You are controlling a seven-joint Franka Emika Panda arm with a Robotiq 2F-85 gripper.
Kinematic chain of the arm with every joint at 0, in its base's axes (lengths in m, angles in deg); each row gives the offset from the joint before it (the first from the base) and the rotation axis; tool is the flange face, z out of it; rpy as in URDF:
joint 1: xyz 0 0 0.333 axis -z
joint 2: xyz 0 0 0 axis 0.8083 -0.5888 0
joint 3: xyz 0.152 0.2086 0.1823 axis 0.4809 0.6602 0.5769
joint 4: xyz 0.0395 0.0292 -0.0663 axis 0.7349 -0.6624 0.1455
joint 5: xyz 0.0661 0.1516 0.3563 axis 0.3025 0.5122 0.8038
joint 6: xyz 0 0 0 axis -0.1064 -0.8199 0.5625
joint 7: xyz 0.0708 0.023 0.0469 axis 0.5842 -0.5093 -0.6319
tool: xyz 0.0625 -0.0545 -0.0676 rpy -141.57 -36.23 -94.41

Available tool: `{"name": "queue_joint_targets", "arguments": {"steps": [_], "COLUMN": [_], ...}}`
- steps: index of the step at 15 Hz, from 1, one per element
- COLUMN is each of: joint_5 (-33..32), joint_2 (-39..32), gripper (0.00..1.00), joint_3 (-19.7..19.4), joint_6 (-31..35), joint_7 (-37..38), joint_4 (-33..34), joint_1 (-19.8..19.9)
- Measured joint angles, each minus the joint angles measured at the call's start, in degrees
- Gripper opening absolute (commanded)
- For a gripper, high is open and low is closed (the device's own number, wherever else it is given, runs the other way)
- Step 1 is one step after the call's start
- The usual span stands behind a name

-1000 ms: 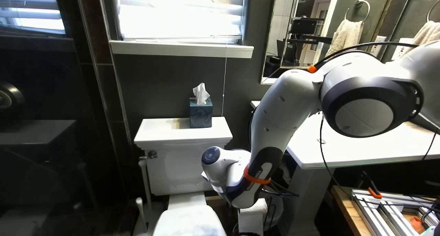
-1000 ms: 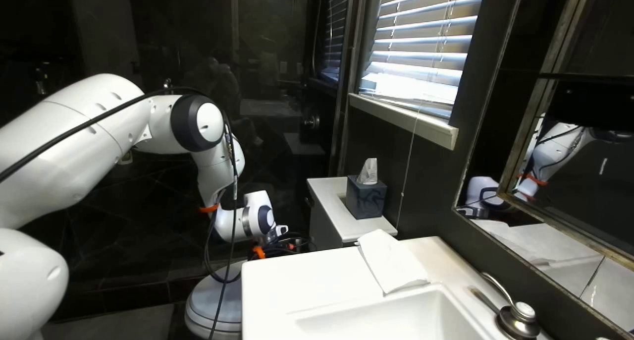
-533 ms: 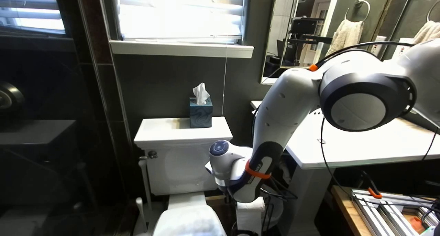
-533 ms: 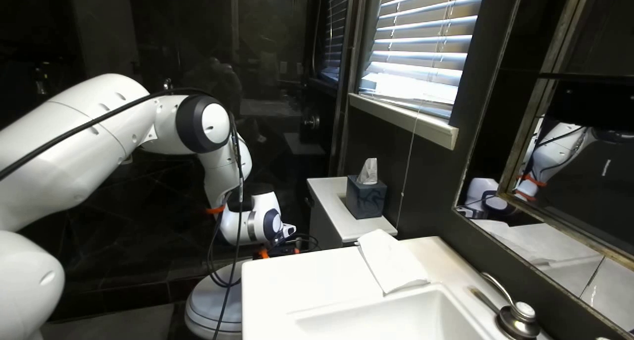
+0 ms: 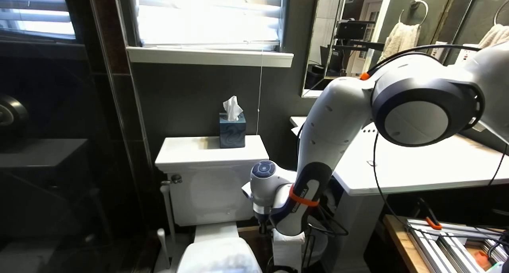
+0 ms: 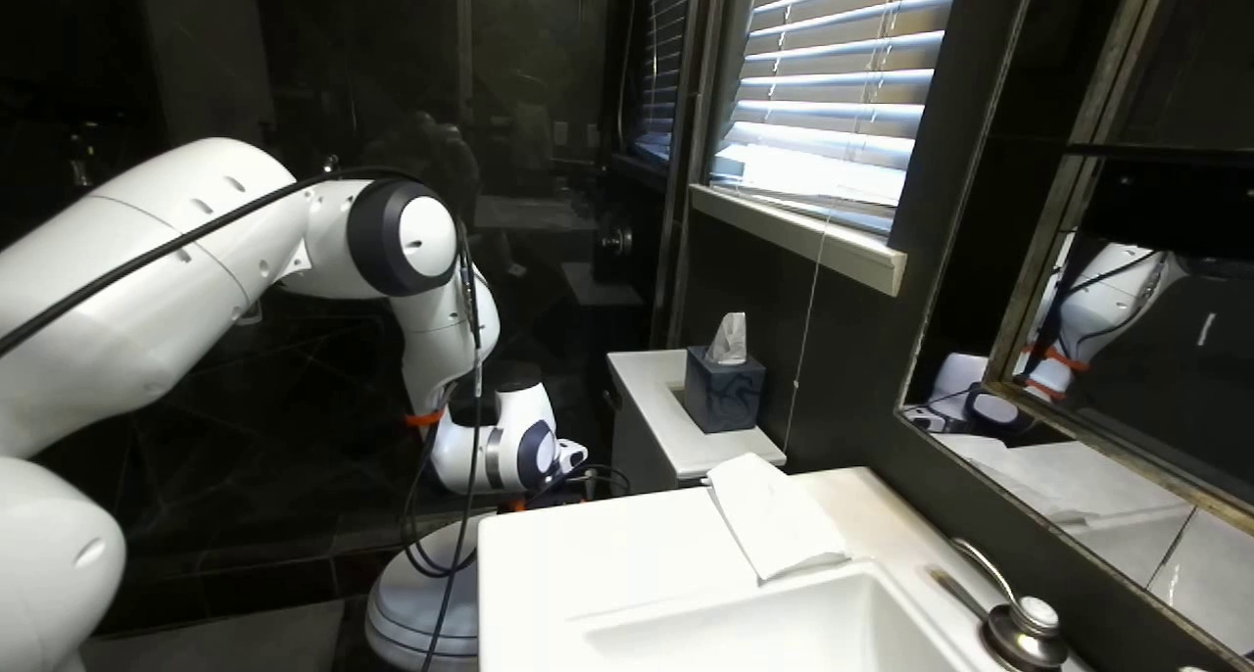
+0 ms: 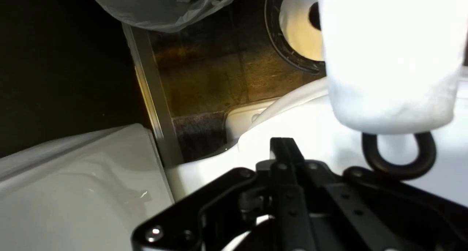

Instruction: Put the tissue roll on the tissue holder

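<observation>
The white tissue roll [image 7: 391, 60] is at the upper right of the wrist view. A dark loop, an end of the tissue holder [image 7: 402, 170], sticks out past the roll's near end. The roll [image 5: 288, 245] also shows in an exterior view, beside the toilet and partly behind the arm, with the holder's dark wire [image 5: 309, 245] to its right. My gripper [image 7: 281, 141] is shut with its fingertips together and nothing between them. It is apart from the roll, just left of the loop. In an exterior view the gripper [image 5: 263, 228] points down, left of the roll.
Another roll [image 7: 299, 27] sits low inside a black ring. The toilet lid [image 5: 220, 253] and tank [image 5: 206, 189] stand to the left. A tissue box [image 5: 232, 131] sits on the tank. The sink counter [image 6: 607, 554] and a bagged bin [image 7: 164, 6] are close by.
My hand has moved right and up in an exterior view, so more of the fingers shows. The roll and holder have shifted slightly left there. The tissue box has not moved.
</observation>
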Motion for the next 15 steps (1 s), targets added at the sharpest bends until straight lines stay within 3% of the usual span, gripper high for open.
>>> {"name": "queue_joint_targets", "arguments": {"steps": [8,15], "joint_5": [1.9,1.8], "joint_2": [3.9,5.8], "gripper": [0.0,0.0], "joint_3": [-2.3,-6.1], "joint_6": [2.4,4.0], "joint_7": [5.1,5.5], "joint_4": [-6.5,-10.9], "joint_1": [-1.7,-6.7]}}
